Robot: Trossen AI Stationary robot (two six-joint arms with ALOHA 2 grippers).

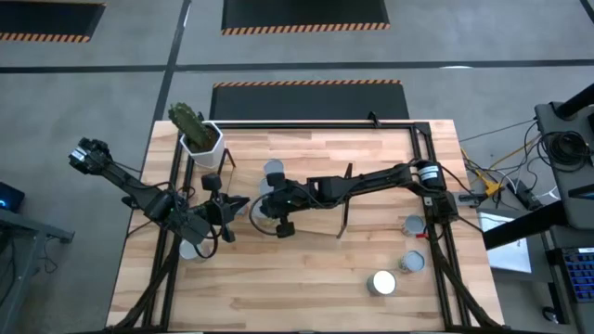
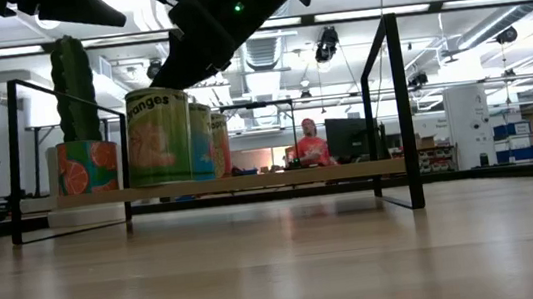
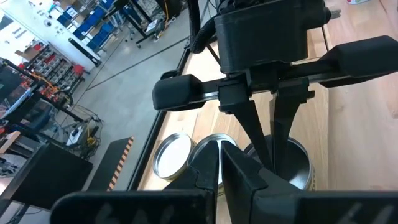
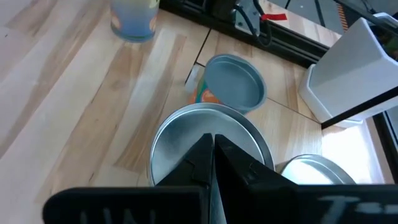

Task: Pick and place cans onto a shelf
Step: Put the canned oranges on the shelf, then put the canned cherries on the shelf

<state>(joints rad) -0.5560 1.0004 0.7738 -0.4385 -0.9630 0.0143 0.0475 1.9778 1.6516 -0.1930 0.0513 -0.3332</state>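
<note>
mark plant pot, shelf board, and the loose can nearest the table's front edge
plant pot (image 1: pixel 202 139): high view, white rim.
shelf board (image 2: pixel 280 178): low view, bare front edge.
loose can (image 1: pixel 381 283): high view, middle of shiny top.

Both grippers, left gripper (image 1: pixel 225 206) and right gripper (image 1: pixel 263 201), crowd over the cans (image 2: pixel 172 134) at the plant-pot (image 1: pixel 202 141) end of the shelf (image 2: pixel 250 182), fingers shut. The shelf's other end lies bare up to its black wire frame (image 2: pixel 390 105). Three loose cans (image 1: pixel 408 263) sit near the table's right edge
</note>
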